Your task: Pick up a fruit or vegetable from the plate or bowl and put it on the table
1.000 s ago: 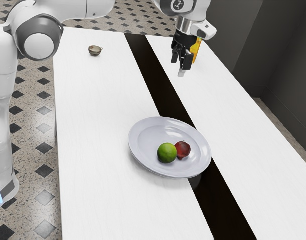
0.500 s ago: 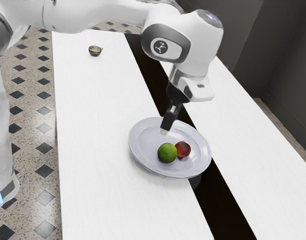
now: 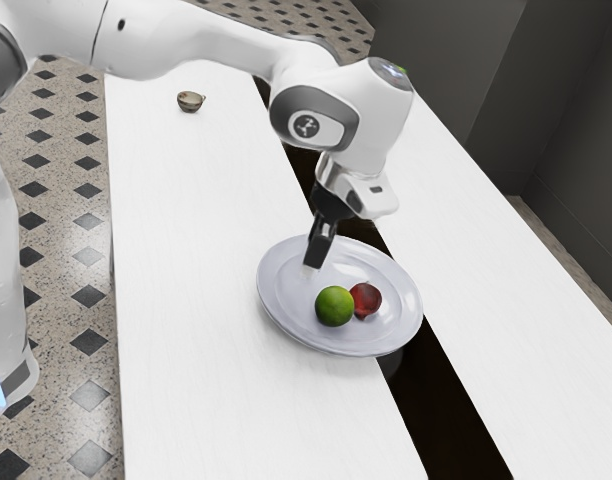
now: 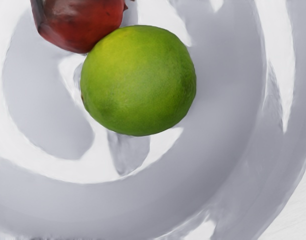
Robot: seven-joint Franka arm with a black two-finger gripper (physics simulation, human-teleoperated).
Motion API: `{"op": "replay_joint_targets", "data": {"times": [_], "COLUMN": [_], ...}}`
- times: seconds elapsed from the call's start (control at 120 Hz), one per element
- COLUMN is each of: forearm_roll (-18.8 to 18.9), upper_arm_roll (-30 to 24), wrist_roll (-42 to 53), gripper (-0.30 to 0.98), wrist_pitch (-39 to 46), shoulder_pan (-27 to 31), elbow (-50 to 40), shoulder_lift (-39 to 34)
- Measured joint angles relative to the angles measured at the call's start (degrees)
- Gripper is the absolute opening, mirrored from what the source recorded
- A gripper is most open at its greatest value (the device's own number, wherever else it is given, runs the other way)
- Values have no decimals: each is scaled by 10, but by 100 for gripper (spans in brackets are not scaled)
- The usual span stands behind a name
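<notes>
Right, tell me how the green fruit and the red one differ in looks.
The green fruit is plain green, while the red fruit is dark red. The green fruit's outline is smooth; the red fruit has small pointed bits at one end. Both are roundish and rest on the plate.

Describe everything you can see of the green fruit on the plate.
The green fruit, which looks like a lime, is whole and nearly round, with finely textured, faintly glossy skin. Its green lightens to yellow over one area near the red fruit, and a small brownish mark shows at its edge. It rests near the middle of the plate, right beside the red fruit and apparently touching it. The tool hovers close by, with a visible gap between them.
</notes>
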Motion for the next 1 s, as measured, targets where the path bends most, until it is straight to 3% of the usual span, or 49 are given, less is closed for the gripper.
{"op": "replay_joint_targets", "data": {"times": [0.175, 0.517, 1.0], "forearm_roll": [0, -2, 0], "upper_arm_roll": [5, 2, 5], "wrist_roll": [0, -7, -10], "gripper": [69, 69, 69], "wrist_pitch": [26, 146, 152], "shoulder_pan": [0, -1, -1], "elbow": [4, 33, 28], "shoulder_lift": [3, 102, 135]}}
